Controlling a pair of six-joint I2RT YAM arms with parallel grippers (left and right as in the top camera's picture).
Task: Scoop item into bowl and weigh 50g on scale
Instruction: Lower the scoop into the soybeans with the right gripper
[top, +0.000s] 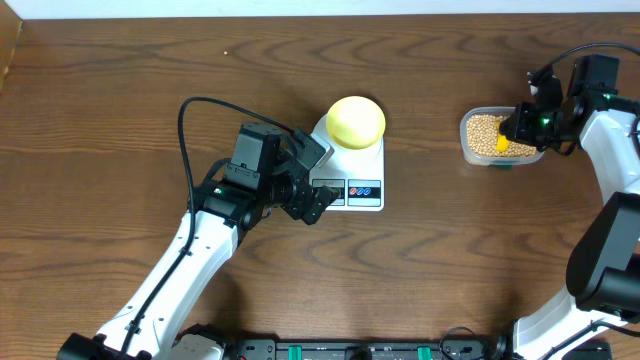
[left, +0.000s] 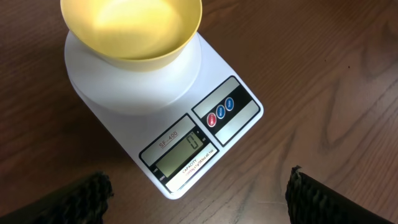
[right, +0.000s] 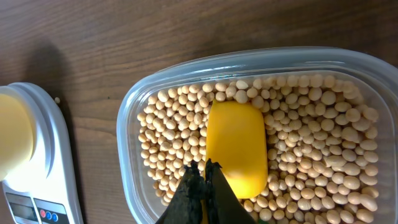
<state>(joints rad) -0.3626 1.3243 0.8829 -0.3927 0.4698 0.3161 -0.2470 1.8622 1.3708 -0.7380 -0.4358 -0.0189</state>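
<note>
- We see the soybeans (right: 311, 155) lying in a clear plastic tub (right: 249, 59), which they fill almost wall to wall; the tub stands at the right side of the wooden table (top: 120, 80), well apart from the scale (top: 365, 170).
- A yellow scoop (right: 236, 146) rests on the beans in the middle of the tub, its rounded back up.
- The right gripper (right: 203, 171) has its fingers pressed together at the near end of the scoop, clamped on it; the handle itself is hidden between them.
- One stray bean (right: 57, 99) lies on the table between the tub and the scale.
- The pale yellow bowl (left: 134, 28) sits upright on the scale's round platform, at the far end of the scale, in the middle of the table.
- The scale's display (left: 183, 152) shows a 0, and the red and blue buttons (left: 221, 112) sit just right of it.
- The left gripper (left: 196, 193) hovers at the near left of the scale, above its display end, jaws spread wide and holding nothing; we see one fingertip at each lower corner of its wrist view.
</note>
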